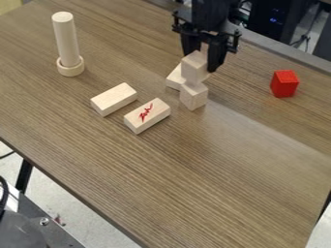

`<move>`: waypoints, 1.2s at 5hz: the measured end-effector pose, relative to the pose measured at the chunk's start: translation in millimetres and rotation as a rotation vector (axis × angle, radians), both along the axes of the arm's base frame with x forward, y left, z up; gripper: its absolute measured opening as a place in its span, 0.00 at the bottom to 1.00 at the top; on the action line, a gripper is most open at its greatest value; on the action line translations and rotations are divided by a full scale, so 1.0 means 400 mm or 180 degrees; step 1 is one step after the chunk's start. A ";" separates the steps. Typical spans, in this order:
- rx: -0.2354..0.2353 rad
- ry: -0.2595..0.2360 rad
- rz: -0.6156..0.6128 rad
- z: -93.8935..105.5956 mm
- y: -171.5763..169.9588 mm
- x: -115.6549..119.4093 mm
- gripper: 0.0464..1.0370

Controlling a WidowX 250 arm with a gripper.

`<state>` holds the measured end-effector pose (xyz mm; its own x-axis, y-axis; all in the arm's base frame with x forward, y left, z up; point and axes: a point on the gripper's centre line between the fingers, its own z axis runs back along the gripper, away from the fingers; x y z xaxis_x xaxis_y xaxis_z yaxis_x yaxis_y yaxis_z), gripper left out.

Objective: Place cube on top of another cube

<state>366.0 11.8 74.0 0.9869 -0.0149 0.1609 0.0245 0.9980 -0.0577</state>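
Black two-finger gripper (202,62): clasping pale wooden cube (194,68) | above matching lower wooden cube (193,97) | alignment looks nearly done; release left

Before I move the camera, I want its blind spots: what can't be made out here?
- Camera view: whether the gripper grips the upper cube; that cube covers part of the gripper.
- Camera view: the full shape of the block behind, partly covered by the stacked cubes.
- Camera view: the table's nearest part, cut off by the bottom edge.
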 end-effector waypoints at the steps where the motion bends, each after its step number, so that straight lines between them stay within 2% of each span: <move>1: 0.0010 -0.0004 0.0008 -0.005 0.002 -0.002 0.52; 2: -0.0014 0.0061 -0.0015 -0.024 -0.003 -0.020 0.52; 4: -0.0019 0.0030 -0.0061 -0.021 -0.016 -0.038 0.52; 6: 0.0007 -0.0050 -0.0053 -0.015 -0.012 -0.026 0.52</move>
<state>355.6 6.9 67.9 0.9838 -0.0318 0.1764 0.0421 0.9976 -0.0549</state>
